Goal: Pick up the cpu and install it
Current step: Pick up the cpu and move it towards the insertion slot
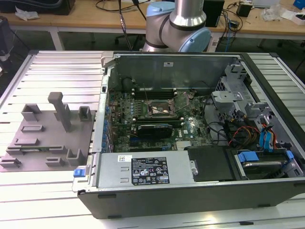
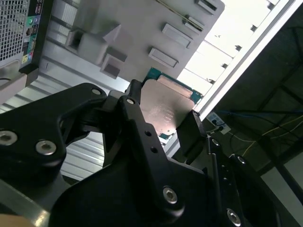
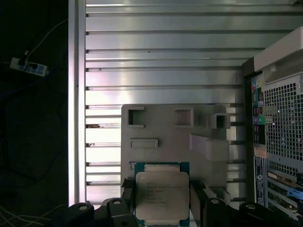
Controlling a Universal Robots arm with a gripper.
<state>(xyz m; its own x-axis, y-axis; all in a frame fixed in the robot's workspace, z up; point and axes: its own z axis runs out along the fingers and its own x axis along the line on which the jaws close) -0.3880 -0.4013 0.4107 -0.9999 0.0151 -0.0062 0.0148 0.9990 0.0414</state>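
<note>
**Fingers (image 2: 139,127) clamped on the cpu (image 3: 162,196)**

In both wrist views the cpu is held tight between the two black fingers of the gripper (image 2: 164,106). The grey fixture plate (image 3: 161,127) is seen behind it. This plate lies at the exterior view's left, beside the open computer case (image 1: 190,202).

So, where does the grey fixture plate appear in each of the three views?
Exterior view: the grey fixture plate lies on the ribbed table at the exterior view's left, beside the computer case.
First wrist view: the plate lies beyond the cpu, beside the case.
Second wrist view: the plate lies beyond the cpu, beside the case.
Shared landmark: the computer case.
</note>
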